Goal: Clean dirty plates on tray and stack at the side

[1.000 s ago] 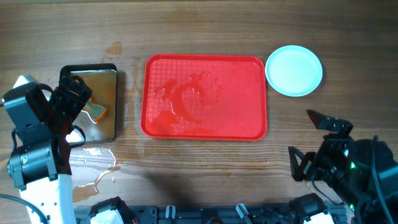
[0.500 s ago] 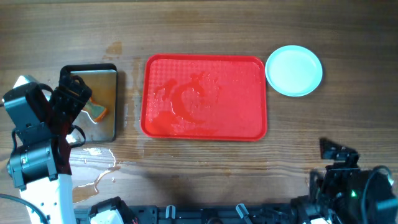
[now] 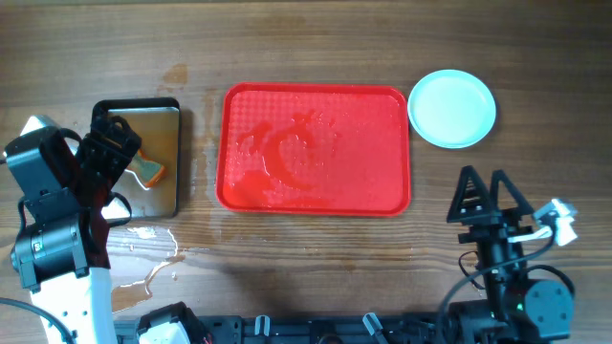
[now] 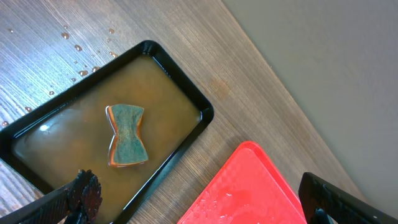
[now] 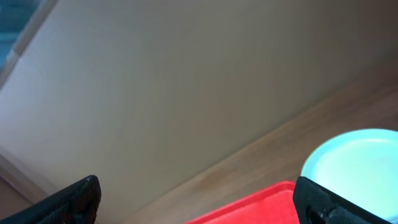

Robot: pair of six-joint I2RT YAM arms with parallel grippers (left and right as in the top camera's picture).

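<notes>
Resting on the wooden table point(image 3: 287, 48) just beside the far right corner of the tray point(image 3: 382, 182), the plates point(image 3: 451, 108) appear from overhead as a single pale blue disc with a clean upper face. How many plates the stack holds cannot be told from any view. The tray lies at the table's centre, and its red surface carries a wet, streaked film. The right gripper point(image 3: 483, 182) is positioned near the table's front edge, apart from both tray and plates; its two fingers are spread wide with nothing between them. The left gripper point(image 4: 196, 196) is positioned above the black-rimmed pan point(image 4: 205, 112), which sits to the left of the tray; its fingers are likewise spread and empty. The pan holds brownish liquid and a sponge point(image 4: 127, 134) with a green face and orange edges. Water droplets and a small puddle point(image 3: 153, 268) lie on the table near the pan.
</notes>
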